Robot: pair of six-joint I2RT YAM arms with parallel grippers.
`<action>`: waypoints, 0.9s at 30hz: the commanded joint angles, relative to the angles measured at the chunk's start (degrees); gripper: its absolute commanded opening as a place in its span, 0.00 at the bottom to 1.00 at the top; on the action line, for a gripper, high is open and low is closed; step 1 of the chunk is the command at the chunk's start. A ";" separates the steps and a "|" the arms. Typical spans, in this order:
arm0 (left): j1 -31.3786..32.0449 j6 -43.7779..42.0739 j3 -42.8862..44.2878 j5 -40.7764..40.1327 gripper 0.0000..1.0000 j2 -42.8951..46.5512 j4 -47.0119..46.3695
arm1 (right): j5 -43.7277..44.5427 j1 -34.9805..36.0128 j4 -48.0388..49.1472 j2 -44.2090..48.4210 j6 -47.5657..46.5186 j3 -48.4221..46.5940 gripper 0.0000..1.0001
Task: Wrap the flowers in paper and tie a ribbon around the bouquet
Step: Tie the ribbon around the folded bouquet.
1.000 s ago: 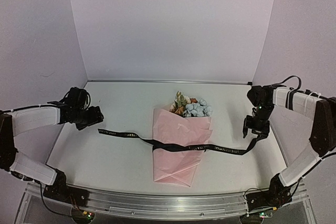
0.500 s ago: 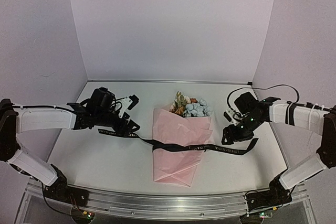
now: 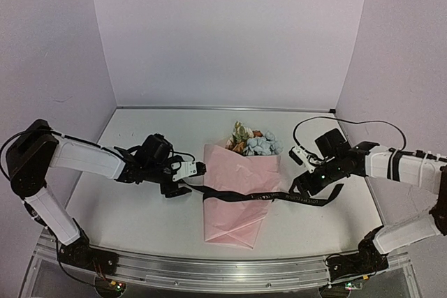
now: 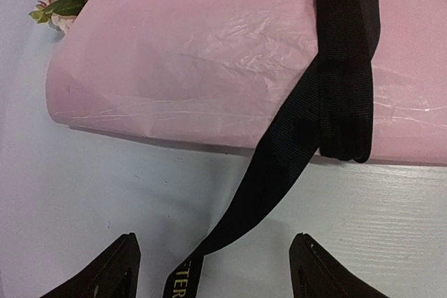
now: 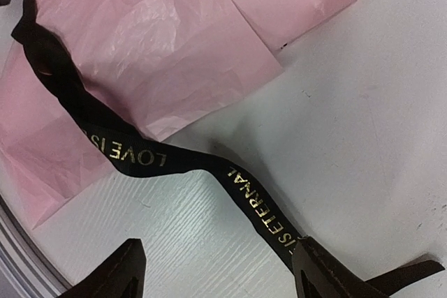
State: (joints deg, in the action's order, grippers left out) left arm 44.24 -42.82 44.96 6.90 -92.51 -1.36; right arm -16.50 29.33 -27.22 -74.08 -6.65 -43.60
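Jaws spread on both sides, nothing pinched. Left jaws straddle one ribbon (image 4: 346,47) tail lying flat on the counter (image 4: 105,193), just beside the cone's flank. Right jaws sit low over the other tail, lettering up, which runs close past one fingertip (image 5: 318,277). Ribbon loops across the middle of the bouquet (image 3: 234,207) and crosses itself on the side toward the counter's left edge, so a tail falls to each side. Bouquet lies mid-counter, flowers (image 3: 255,143) toward the far edge, tip toward the near edge: reachable from both. My read: lining up to take both tails and tie. Paper (image 5: 154,33) looks loose, could shift under a pull.
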 commanded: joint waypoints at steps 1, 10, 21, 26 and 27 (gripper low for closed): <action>1.14 -6.48 2.36 -0.49 0.74 -2.90 -3.43 | -0.47 0.58 1.25 2.08 -6.01 2.38 0.75; 2.04 -8.94 4.83 -0.37 0.68 -8.21 -7.40 | 0.14 1.19 2.00 1.89 -9.38 4.13 0.76; 2.51 -8.88 7.24 0.39 0.14 -10.96 -4.95 | -0.88 3.03 5.43 -4.22 -14.44 3.48 0.87; 2.51 -7.87 6.96 0.65 0.10 -10.82 -5.58 | 4.60 6.33 13.17 -9.21 -18.85 3.54 0.87; 2.51 -7.77 6.90 0.65 0.10 -10.85 -5.71 | 5.52 7.10 14.91 -10.26 -19.51 3.62 0.87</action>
State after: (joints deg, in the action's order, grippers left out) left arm 46.48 -51.08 50.50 6.48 -103.20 -6.04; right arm -15.66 33.72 -21.00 -80.90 -21.46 -39.20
